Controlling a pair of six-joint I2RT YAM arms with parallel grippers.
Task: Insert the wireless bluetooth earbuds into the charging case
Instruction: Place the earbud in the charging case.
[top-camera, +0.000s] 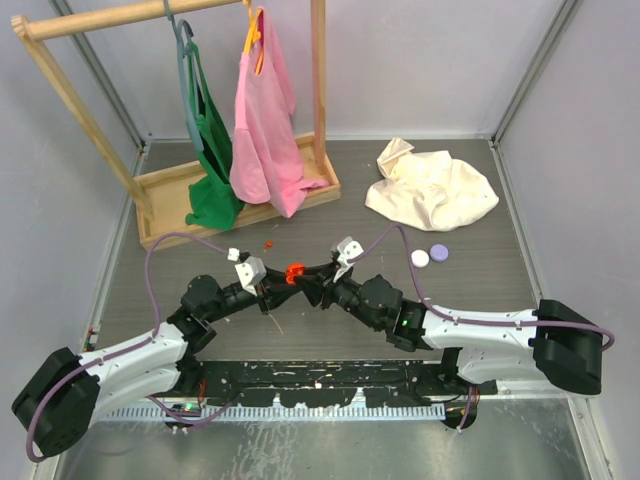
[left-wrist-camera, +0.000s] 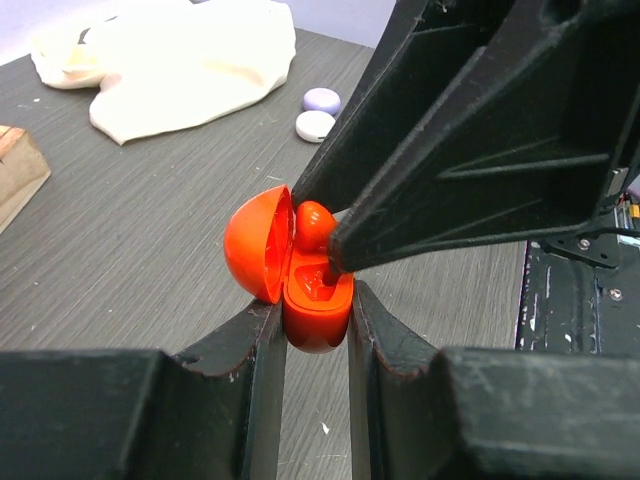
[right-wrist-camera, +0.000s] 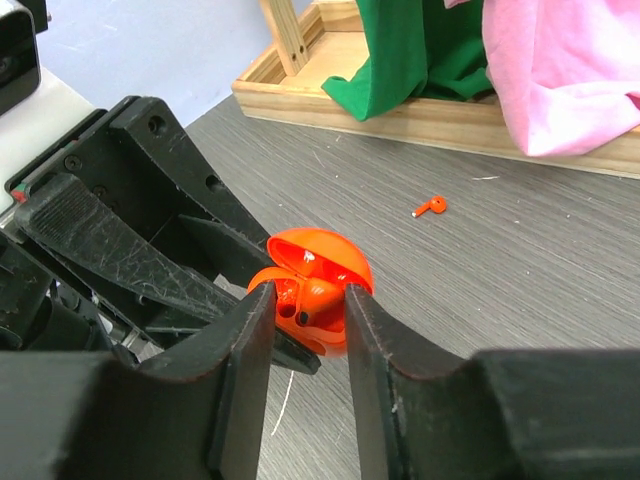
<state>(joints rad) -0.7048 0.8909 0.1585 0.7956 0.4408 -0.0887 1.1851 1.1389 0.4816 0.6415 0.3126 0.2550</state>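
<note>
1. The left jaws are clenched on the lower shell of the red charging case, one jaw pressed flat against each side. They hold it upright well above the worktop, with the hinged lid swung open toward 9 o'clock in the left wrist view.
2. The right jaws come in from 2 o'clock in that view and stand only a narrow way apart. Their tips reach into the open mouth of the case, either side of a red earbud sitting between lid and shell. One tip seems to touch the case rim. I cannot tell whether they are pinching the earbud or have let go of it.
3. Progress, as I judge it: one red earbud is at or in its seat, though how fully it is seated is hidden by the jaws.
4. A second red earbud lies loose on the worktop, near the case at about 11 o'clock from it in the top view, so it is not yet inserted.
5. A white round case and a lilac round case sit touching or nearly so, well apart at about 3 o'clock from the red case. Both look closed, and no white or lilac earbuds show.
6. Left to do, by my reading: free the right jaws, fetch the loose earbud, and seat it beside the first.
</note>
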